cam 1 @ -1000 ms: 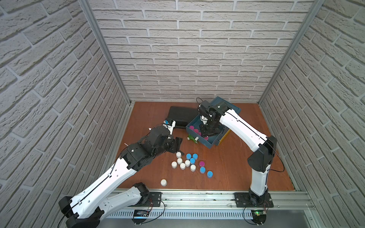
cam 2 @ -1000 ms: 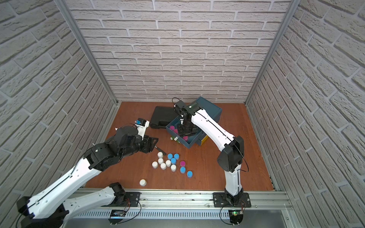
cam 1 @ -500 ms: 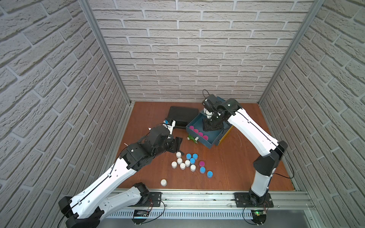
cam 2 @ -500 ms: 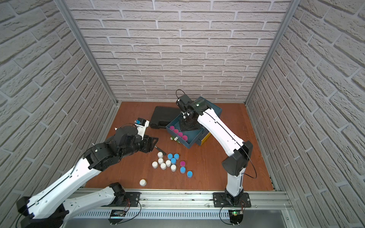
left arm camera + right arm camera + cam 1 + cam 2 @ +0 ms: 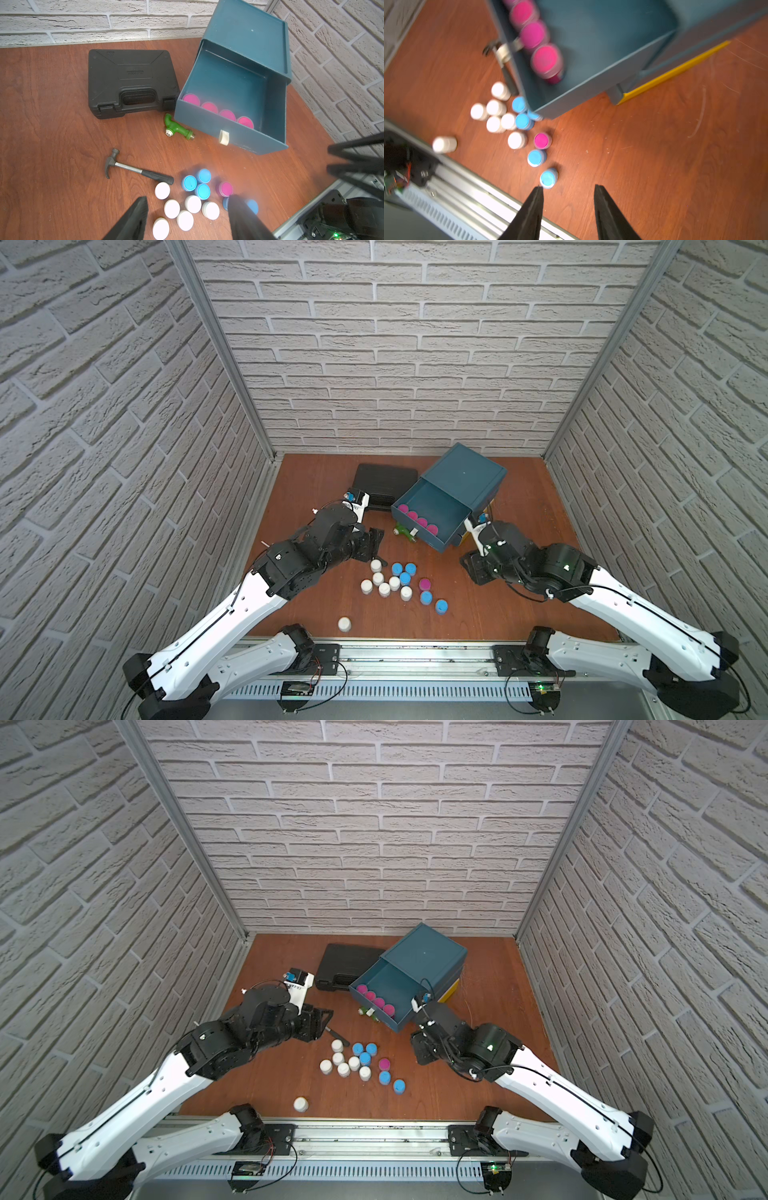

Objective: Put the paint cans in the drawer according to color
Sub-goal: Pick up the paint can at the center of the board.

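Observation:
The teal drawer (image 5: 436,506) (image 5: 395,982) (image 5: 228,83) stands pulled out, with several magenta paint cans (image 5: 417,519) (image 5: 209,107) (image 5: 532,34) in a row along its front wall. On the table in front lie white cans (image 5: 384,589) (image 5: 172,208), light blue cans (image 5: 405,578) (image 5: 522,121) and one magenta can (image 5: 424,584) (image 5: 542,140). My left gripper (image 5: 374,541) (image 5: 188,199) hovers open over the cluster's far left edge. My right gripper (image 5: 476,570) (image 5: 569,186) is open and empty, right of the cluster, beside a blue can (image 5: 548,178).
A black case (image 5: 384,485) lies left of the drawer. A green tap (image 5: 401,531) (image 5: 176,128) rests against the drawer front, and a hammer (image 5: 137,169) lies by the white cans. One white can (image 5: 344,624) stands alone near the front rail (image 5: 415,649).
My right arm has pulled out of the drawer and swung back toward the front right, leaving the magenta row in the drawer. The left arm has not moved.

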You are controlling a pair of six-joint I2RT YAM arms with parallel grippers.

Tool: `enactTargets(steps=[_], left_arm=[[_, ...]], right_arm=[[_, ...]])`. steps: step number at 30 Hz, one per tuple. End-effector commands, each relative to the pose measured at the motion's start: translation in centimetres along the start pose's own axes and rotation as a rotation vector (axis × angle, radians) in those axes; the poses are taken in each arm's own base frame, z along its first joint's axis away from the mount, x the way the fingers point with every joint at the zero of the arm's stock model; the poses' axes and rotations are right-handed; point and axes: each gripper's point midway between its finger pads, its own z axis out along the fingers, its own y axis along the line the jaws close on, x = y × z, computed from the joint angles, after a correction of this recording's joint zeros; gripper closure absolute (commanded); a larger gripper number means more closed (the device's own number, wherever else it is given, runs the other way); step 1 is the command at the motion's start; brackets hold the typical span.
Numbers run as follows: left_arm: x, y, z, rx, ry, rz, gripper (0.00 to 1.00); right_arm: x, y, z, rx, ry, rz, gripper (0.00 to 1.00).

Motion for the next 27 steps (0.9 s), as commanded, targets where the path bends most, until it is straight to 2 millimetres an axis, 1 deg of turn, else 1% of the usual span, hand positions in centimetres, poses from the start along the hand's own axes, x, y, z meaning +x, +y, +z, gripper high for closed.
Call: enactTargets(steps=[1,4,5,6,9,13,16,20,23,27], left_arm=[[-0.9,0.0,-0.4,0.003,-0.044,-0.006,0.34],[-1.0,0.3,-0.7,-0.006,-0.059,-0.016,0.34],[-0.9,0.3,-0.8,-0.007,-0.061,-0.015,0.34],[-0.9,0.4,-0.9,-0.009,-0.062,-0.020,0.34],[-1.1,0.5,-1.3,-0.012,-0.073,-0.026,0.34],[-1.1,0.8,-1.8,-0.019,-0.083,-0.030,0.34],[-1.2,0.9,-2.2,-0.025,-0.087,-0.027,0.34],[-1.3,0.9,-2.5,-0.029,-0.089,-0.020,0.34],[-1.3,0.9,-2.4,-0.030,-0.089,-0.021,0.34],[-1.5,0.8,-2.2,-0.026,-0.088,-0.022,0.34]], right_arm=[[-1.2,4.3,0.6,-0.048,-0.042,-0.254,0.53],[-0.2,8.0,2.4,-0.077,0.069,-0.410,0.51],[0.1,8.9,3.2,-0.071,0.106,-0.448,0.50],[0.2,9.5,3.9,-0.058,0.136,-0.467,0.48],[0.6,10.1,6.3,0.012,0.237,-0.498,0.44],[1.1,10.1,8.9,0.104,0.334,-0.531,0.39],[1.7,9.5,10.3,0.157,0.396,-0.543,0.36],[2.7,8.5,11.6,0.195,0.477,-0.553,0.35],[3.0,8.2,12.4,0.204,0.500,-0.563,0.35],[3.3,7.1,13.5,0.237,0.542,-0.556,0.35]])
